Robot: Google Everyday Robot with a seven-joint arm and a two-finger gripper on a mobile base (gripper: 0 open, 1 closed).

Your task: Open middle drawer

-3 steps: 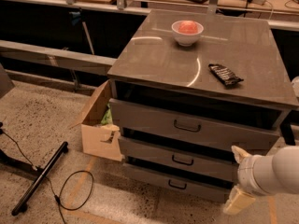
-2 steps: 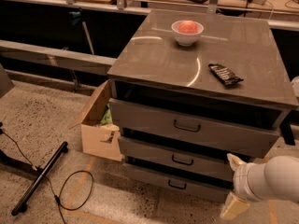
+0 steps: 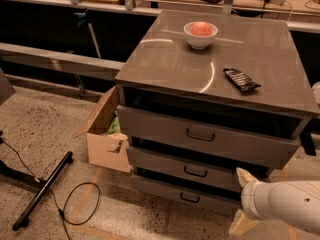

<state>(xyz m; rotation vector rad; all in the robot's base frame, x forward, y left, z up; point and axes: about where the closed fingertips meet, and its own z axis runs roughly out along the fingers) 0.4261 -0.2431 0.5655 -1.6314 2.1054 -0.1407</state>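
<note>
The grey metal cabinet has three drawers. The middle drawer is the second one, with a flat grey front and a small dark wire handle; its front looks pushed in. My gripper is at the lower right, in front of the cabinet's right side, level with the middle and bottom drawers and to the right of the handle. Its two beige fingers are spread apart and hold nothing. The white arm runs off the right edge.
The top drawer and the bottom drawer sit above and below. A white bowl with something red and a dark packet lie on top. An open cardboard box stands at the cabinet's left. A black stand leg and a cable lie on the floor.
My gripper and arm have moved down. The drawers have not moved.
</note>
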